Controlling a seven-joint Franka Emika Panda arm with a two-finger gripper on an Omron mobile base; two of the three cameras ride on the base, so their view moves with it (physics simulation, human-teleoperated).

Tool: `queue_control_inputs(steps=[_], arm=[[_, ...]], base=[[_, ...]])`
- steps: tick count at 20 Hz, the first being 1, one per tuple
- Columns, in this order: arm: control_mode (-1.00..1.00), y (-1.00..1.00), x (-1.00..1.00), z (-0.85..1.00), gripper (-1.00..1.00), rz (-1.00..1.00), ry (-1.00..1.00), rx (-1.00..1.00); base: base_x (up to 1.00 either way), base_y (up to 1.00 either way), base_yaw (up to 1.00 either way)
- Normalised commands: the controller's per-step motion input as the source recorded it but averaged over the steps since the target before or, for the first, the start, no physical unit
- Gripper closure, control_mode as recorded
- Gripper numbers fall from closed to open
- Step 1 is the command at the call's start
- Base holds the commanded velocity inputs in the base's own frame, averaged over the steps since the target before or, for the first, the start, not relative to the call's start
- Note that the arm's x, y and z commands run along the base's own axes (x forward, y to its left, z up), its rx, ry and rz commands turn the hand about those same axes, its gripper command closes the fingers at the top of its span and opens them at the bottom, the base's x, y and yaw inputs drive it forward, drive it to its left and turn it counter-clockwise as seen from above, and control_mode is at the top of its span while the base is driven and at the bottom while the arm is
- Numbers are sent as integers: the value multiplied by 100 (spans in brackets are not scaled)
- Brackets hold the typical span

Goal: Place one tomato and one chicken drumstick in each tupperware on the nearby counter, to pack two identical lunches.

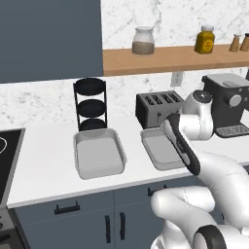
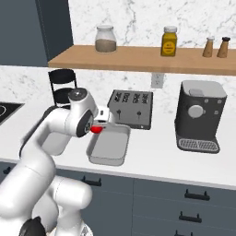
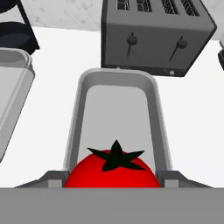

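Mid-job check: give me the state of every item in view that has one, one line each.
Red tomato with dark green stem: held between the fingers, over the right tray.
Gripper: shut on the tomato.
Right light-grey rectangular tupperware: open, nothing inside yet.
Left light-grey rectangular tupperware: open, nothing inside.
Dark grey slotted toaster: slots without bread.
Glass jar on the wooden shelf: lidded, partly filled.

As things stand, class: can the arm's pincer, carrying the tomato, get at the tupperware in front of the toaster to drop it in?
Probably yes. The pincer holds the tomato just above the near end of that tupperware, whose floor lies bare. The toaster stands behind it, out of the way.
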Motion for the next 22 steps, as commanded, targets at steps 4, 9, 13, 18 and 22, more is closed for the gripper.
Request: queue_control_inputs(steps=[4,9,13,18,22], arm=[[-100,0,68,-61,100,-1,0,0],[-100,0,49,-45,100,0,9,0],[-100,0,36,-37,100,0,14,0],[-100,-10,29,-34,100,0,5,0],[-100,-23,28,-40,100,0,0,0]], base=[[0,0,0],[0,0,0],[0,0,0],[0,0,0],[0,0,0]])
